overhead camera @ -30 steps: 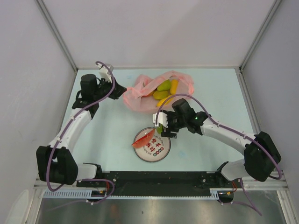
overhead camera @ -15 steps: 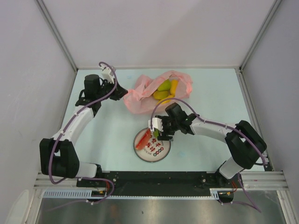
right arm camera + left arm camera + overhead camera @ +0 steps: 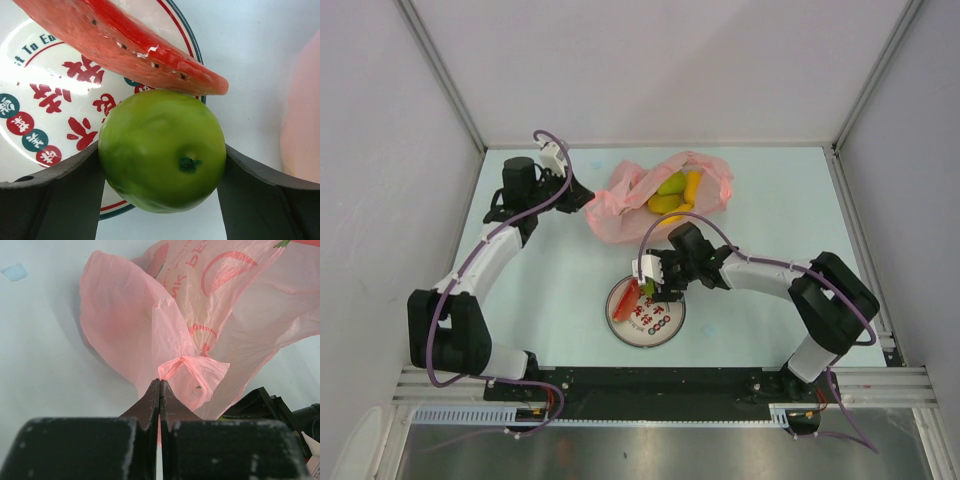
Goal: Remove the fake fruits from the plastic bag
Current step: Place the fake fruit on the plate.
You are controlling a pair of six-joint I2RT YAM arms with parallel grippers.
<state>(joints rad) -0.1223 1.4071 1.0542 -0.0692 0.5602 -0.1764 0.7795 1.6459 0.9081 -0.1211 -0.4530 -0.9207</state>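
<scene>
The pink plastic bag (image 3: 618, 208) lies open at the back of the table with a green fruit (image 3: 670, 184), a yellow one (image 3: 693, 184) and a banana (image 3: 664, 204) inside. My left gripper (image 3: 582, 200) is shut on a bunched fold of the plastic bag (image 3: 150, 325), its jaws pressed together (image 3: 159, 386). My right gripper (image 3: 655, 283) is shut on a green apple (image 3: 162, 150), which is low over the plate's far rim. The red watermelon slice (image 3: 125, 45) lies on the plate, touching the apple's side.
The white plate (image 3: 658, 324) with red print and a dark rim sits at centre front. A pink edge of the bag (image 3: 302, 125) shows behind the apple. Grey walls enclose the table on three sides.
My right gripper has carried the green apple left and lower, to the plate's rim beside the watermelon slice. The left gripper kept its hold on the bag and barely shifted.
</scene>
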